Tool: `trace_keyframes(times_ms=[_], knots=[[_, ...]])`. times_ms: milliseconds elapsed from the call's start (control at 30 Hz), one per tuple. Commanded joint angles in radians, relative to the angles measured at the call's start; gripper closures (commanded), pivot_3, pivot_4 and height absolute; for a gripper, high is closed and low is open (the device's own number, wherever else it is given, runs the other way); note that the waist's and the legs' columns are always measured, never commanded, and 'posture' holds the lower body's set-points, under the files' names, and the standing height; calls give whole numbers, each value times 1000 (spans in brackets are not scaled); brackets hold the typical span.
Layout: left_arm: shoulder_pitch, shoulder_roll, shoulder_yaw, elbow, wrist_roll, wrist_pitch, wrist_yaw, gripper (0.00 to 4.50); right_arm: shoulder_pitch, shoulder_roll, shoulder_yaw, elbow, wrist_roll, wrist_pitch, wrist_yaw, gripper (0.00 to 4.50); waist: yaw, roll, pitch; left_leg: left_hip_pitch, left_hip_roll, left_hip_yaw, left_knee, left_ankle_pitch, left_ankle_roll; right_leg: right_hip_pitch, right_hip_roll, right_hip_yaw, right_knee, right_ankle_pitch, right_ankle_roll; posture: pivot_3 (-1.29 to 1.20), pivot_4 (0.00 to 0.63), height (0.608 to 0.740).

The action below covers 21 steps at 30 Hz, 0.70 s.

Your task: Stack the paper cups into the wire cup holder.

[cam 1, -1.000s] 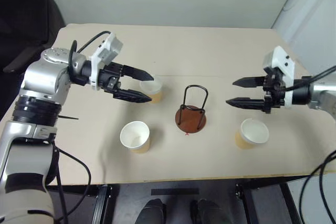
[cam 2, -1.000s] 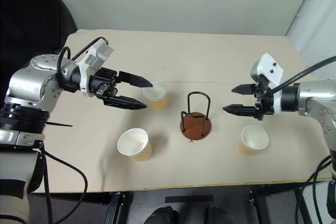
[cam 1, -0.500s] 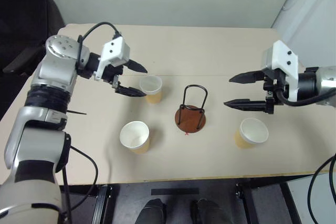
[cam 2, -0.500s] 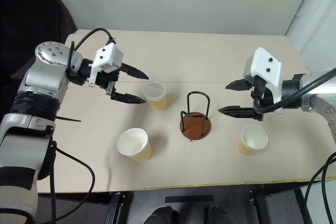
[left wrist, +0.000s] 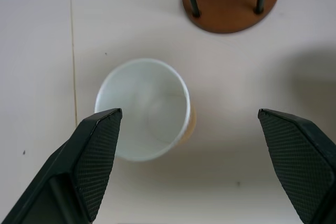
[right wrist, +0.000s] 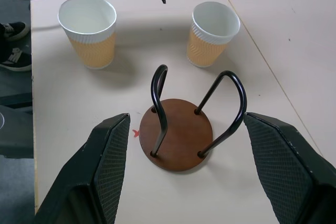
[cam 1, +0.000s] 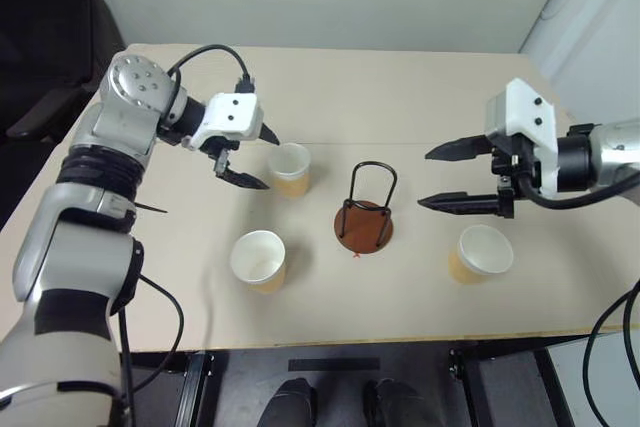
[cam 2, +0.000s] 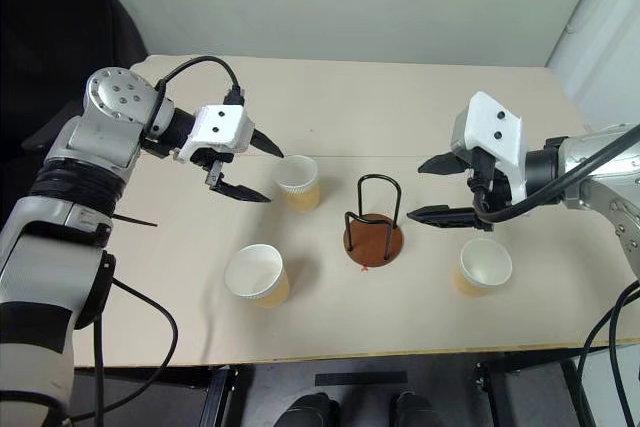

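Beige table (cam 1: 420,107), pale wall behind. Left gripper (cam 1: 256,157) fingers spread wide, empty, just left of the far cup (cam 1: 288,168) at frame centre-left; wrist view has the cup sitting off toward one finger. Right gripper (cam 1: 455,177) also spread, empty, hovering right of the holder (cam 1: 364,219), which stands empty mid-frame. Near cup (cam 1: 258,260) lower left, right cup (cam 1: 478,253) lower right, both upright. Risk: an off-centre close could make one finger nudge the rim and tip or slide the light cup, or crush its thin wall.
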Motion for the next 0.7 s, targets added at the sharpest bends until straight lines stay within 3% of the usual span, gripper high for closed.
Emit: trace_keyframes(times_ms=[33, 700], knots=[[-43, 7, 8, 19, 61, -78, -29, 0, -21, -12, -9, -6, 12, -4, 9, 1019, 0, 0, 0, -1, 0, 0, 0, 0, 0, -1, 0, 0, 0, 0, 0, 0, 150, 740], [-70, -21, 36, 105, 179, -179, 5, 0, -28, -24, -19, 13, 28, -7, 36, 1019, 1, 0, 0, -15, 0, 0, 12, -1, 1, -13, 0, -1, 4, 0, 1, 0, 150, 740]])
